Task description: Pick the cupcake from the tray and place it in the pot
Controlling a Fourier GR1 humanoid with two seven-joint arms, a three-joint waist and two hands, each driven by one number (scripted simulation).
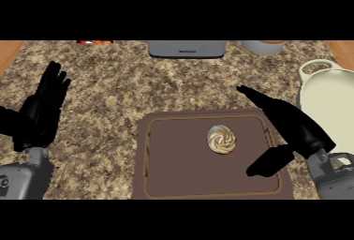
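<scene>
A small swirled cream-and-brown cupcake sits on the brown rectangular tray, toward its upper right part, on the speckled granite surface. The right robot hand hovers at the tray's right edge, just beside the cupcake; its fingers are straight and spread from the thumb, gripping nothing. The left robot hand rests open at the left, fingers up, well apart from the tray. The cream-coloured pot stands at the right edge.
</scene>
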